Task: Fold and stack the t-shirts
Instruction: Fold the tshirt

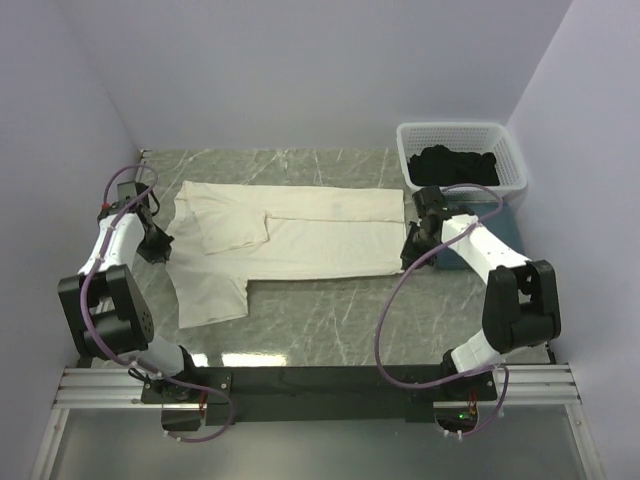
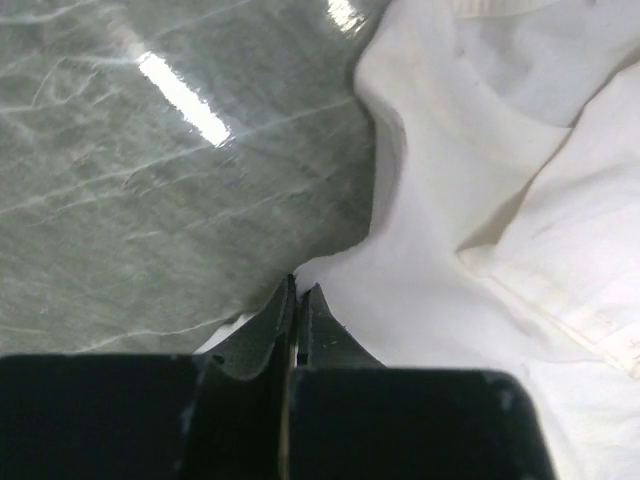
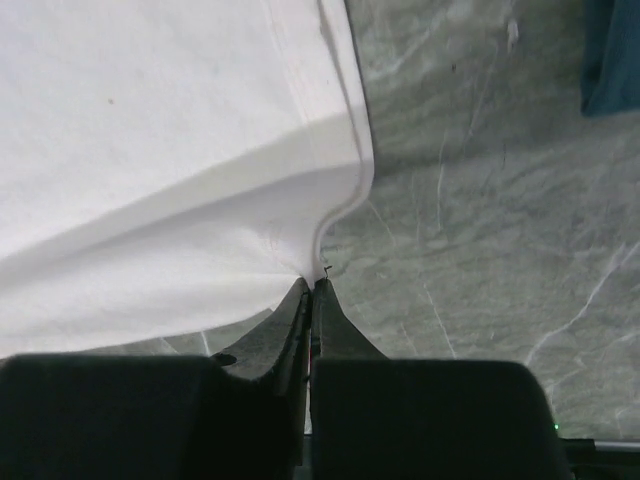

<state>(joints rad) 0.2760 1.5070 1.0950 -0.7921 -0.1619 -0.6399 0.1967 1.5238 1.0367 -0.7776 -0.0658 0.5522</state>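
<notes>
Robot lab cell, plain lilac walls (image 1: pixel 300 70), marble-look table (image 1: pixel 320 320)

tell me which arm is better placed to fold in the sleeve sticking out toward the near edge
Left, probably. On the large cream-white cloth t-shirt, that sleeve lies close beside the left arm, jaws shut on the shirt's left edge. The right arm pinches the opposite hem.

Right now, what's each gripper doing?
Left gripper: shut on the cream-white t-shirt, at its edge.
Right gripper: shut on the same shirt's opposite end.
</notes>
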